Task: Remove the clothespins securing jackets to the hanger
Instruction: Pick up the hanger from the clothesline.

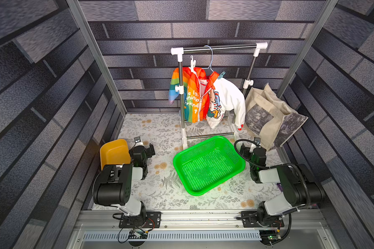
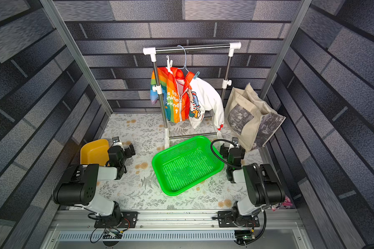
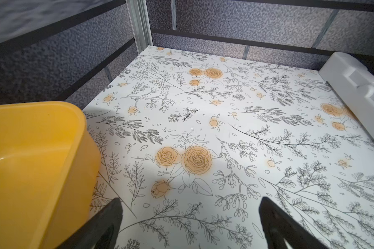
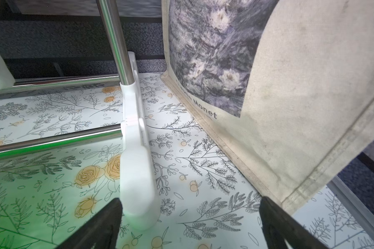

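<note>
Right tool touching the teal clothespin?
Apart. Both top views show the right tool low by the green basket, open and empty; the teal clothespin sits high on the jacket shoulder, clear gap between.

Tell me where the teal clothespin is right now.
In both top views the teal clothespin is clipped onto the jacket's white shoulder, on the right side of the steel rack, high above the green basket.

Lighting: bright, even, overhead; shadows soft. Green cast from basket on tabletop. Top views: wide-angle bowing at edges. Wrist views: fingers sharp.
</note>
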Motion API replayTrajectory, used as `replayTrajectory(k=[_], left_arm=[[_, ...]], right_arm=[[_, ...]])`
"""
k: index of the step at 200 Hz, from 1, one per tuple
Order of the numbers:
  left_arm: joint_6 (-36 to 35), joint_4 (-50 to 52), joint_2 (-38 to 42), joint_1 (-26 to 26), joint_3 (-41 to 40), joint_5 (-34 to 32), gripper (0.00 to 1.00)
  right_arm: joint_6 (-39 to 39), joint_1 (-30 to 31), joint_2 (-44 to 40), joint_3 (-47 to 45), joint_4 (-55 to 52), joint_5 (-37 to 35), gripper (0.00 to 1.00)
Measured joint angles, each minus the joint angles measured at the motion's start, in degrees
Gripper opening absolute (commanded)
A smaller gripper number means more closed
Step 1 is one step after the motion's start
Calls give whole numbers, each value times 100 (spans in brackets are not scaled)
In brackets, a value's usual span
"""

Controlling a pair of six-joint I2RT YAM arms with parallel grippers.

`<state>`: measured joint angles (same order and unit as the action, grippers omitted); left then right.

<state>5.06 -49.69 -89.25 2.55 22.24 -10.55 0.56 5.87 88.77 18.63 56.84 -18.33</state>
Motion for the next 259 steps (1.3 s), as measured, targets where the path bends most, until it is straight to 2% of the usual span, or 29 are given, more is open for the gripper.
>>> replayTrajectory(k=[166, 181, 208, 227, 259], left_arm=[[-2, 2, 0, -13, 2, -11, 100], [-28, 533, 129, -105, 181, -127, 100], [-125, 1705, 772, -367, 852, -146, 100], [13, 2483, 1434, -651, 1397, -107, 100], [739, 3768, 2127, -1609, 2608, -181, 100]], right_arm=[[-2, 0, 0, 0, 0, 2, 100], [-20, 0, -79, 0, -66, 50, 100], [-76, 0, -1119, 127, -1156, 369, 100], [127, 0, -2065, 669, -2321, 568, 100], [1019, 0, -3224, 1965, -4247, 975, 100]])
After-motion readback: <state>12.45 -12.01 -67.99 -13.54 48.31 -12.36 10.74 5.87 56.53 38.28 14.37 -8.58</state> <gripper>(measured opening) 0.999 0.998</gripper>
